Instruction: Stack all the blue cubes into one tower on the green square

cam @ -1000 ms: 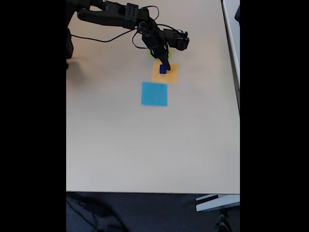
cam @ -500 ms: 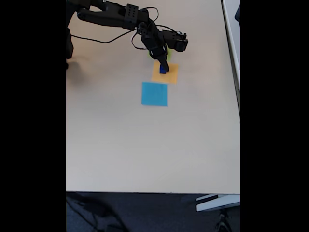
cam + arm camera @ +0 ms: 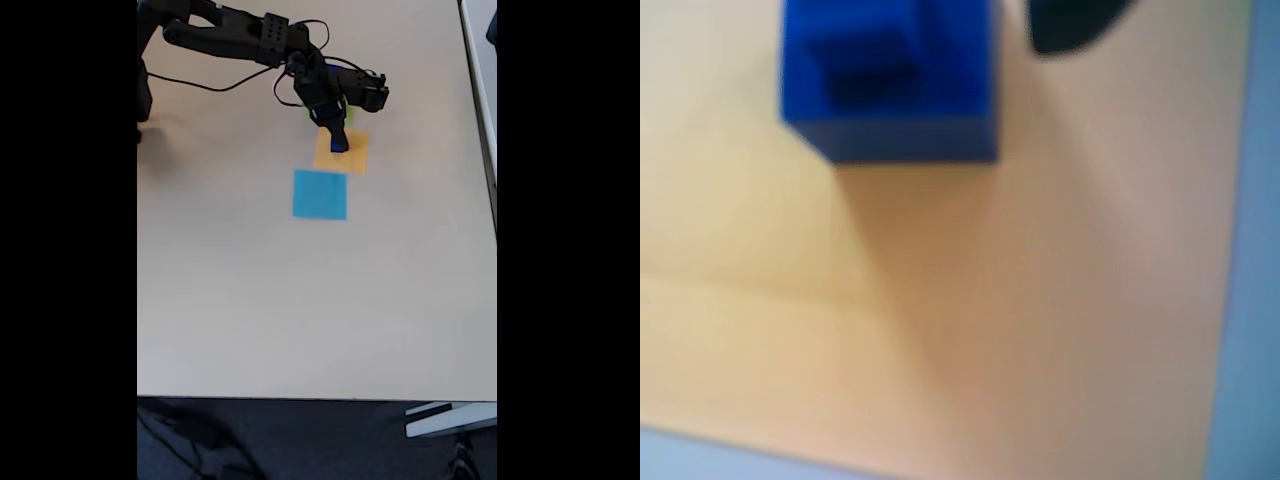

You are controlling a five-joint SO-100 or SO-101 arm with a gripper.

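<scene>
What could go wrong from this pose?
1. The claw sits at a blue cube on the orange square; whether it grips is unclear, so lifting may drop it.
2. The wrist view shows a single cube with a recess in its top; it could topple.
3. The arm hides most of the green square, so placement may miss.

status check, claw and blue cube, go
Claw down over the orange square, grip state unclear. Blue cube on orange, not on the green square. Arm overhangs green.

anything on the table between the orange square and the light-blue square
No. In the fixed view, bare table separates the orange square from the light-blue square.
</scene>
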